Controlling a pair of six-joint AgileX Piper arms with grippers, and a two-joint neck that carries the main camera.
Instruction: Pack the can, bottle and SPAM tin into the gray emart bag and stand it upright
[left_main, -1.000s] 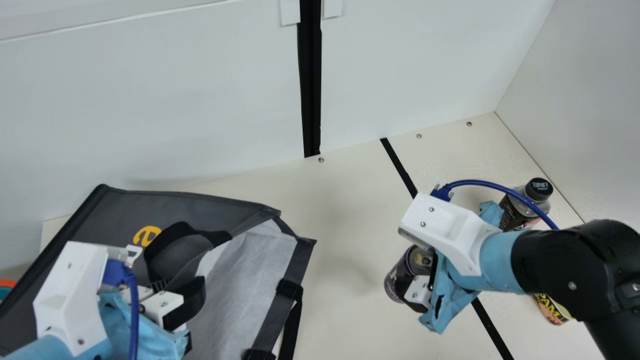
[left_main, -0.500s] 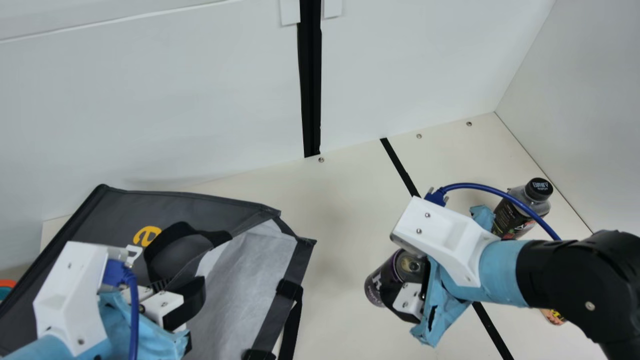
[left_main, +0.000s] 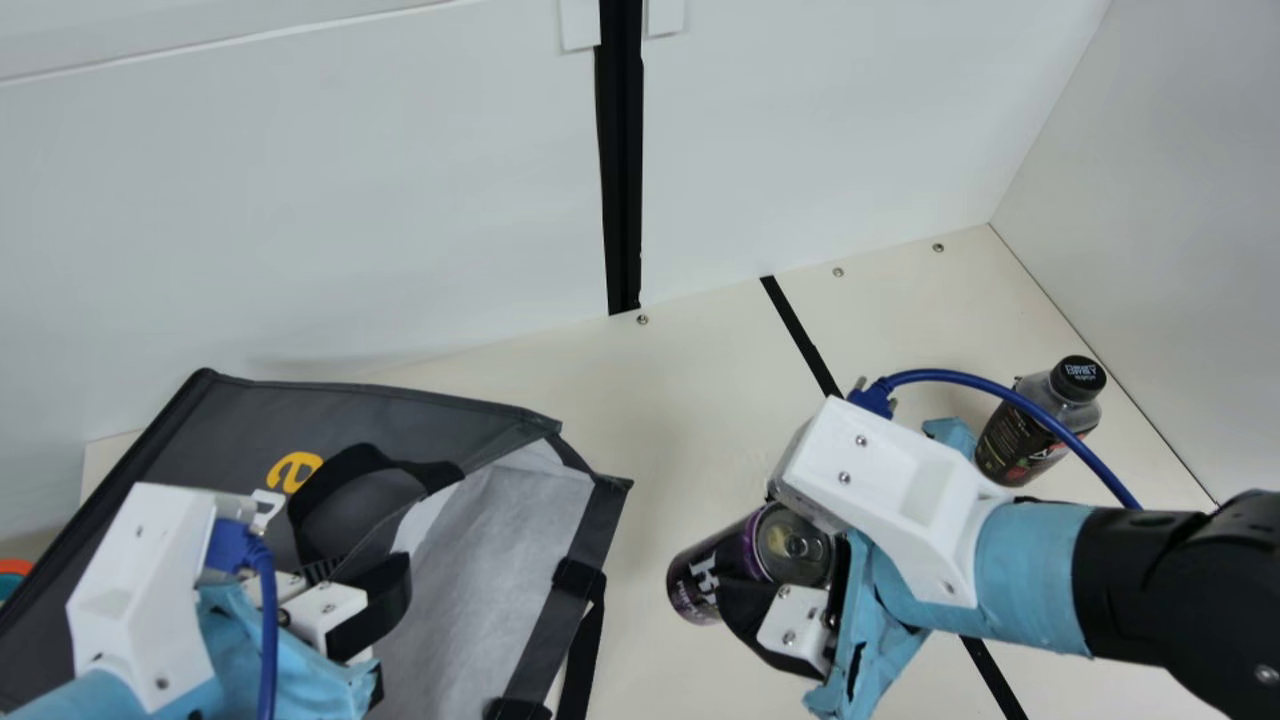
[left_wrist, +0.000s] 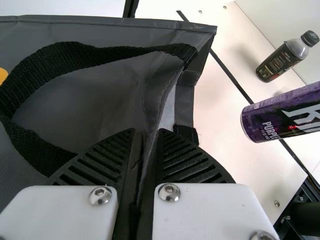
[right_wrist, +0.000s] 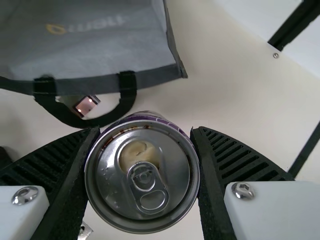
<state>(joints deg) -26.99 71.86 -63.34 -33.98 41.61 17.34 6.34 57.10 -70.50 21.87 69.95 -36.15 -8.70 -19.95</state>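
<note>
Gripping the can (left_main: 702, 578), the right gripper (left_main: 768, 560) hangs between the bag (left_main: 480, 560) and the bottle (left_main: 1020, 440). The left gripper (left_main: 368, 565) pinches the bag near a handle (left_main: 350, 462).

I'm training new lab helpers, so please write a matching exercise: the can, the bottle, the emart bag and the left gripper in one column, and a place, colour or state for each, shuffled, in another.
Column one
1. Purple can
2. Bottle
3. Emart bag
4. Left gripper

Column two
A. Dark gray outside, with a yellow letter
B. Shut on a fold of fabric
C. Between the fingers of the right gripper
D. On the table, near the side wall

Right pairs: 1-C, 2-D, 3-A, 4-B
</note>
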